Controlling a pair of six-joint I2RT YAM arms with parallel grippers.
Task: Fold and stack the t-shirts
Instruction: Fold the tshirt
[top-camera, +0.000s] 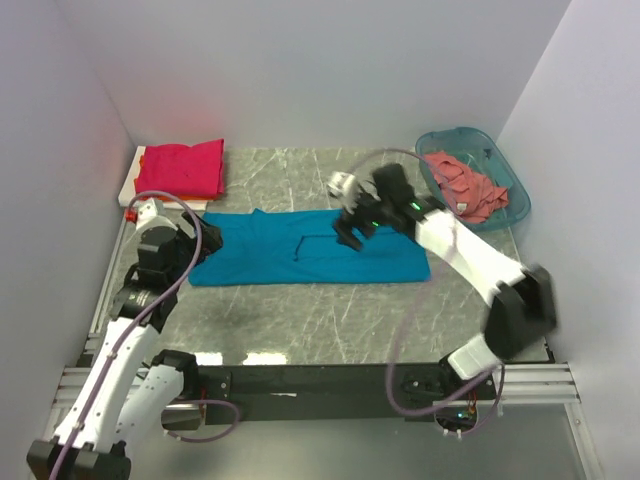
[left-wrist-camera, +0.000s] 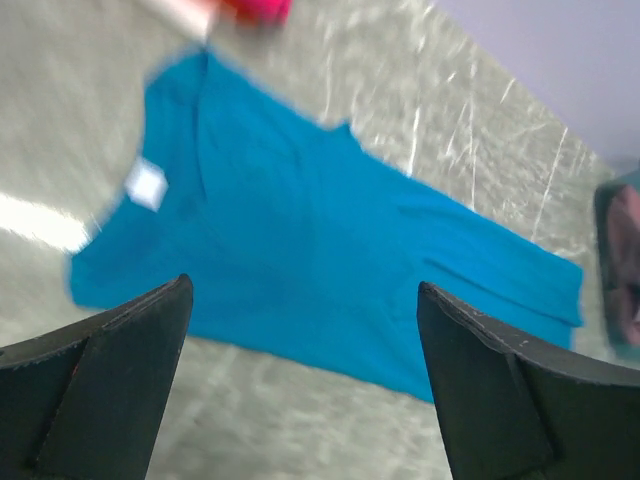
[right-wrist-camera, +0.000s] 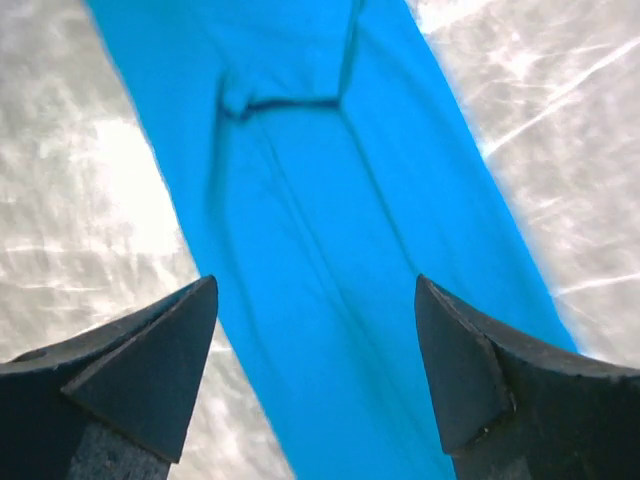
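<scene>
A teal-blue t-shirt (top-camera: 300, 258) lies flat on the marble table as a long folded strip, also seen as blue cloth (left-wrist-camera: 300, 260) in the left wrist view and as the strip (right-wrist-camera: 330, 250) under the right wrist. My right gripper (top-camera: 350, 232) hovers open over the strip's middle, nothing between its fingers (right-wrist-camera: 160, 350). My left gripper (top-camera: 190, 240) stands open at the shirt's left end, jaws wide and empty. A folded magenta-red t-shirt (top-camera: 182, 166) rests on the white board (top-camera: 132, 172) at the back left. Salmon-pink shirts (top-camera: 465, 185) fill the basket.
The translucent teal basket (top-camera: 512, 180) stands at the back right by the wall. White walls close in the table on three sides. Bare marble table (top-camera: 330, 320) lies between the shirt and the arm bases.
</scene>
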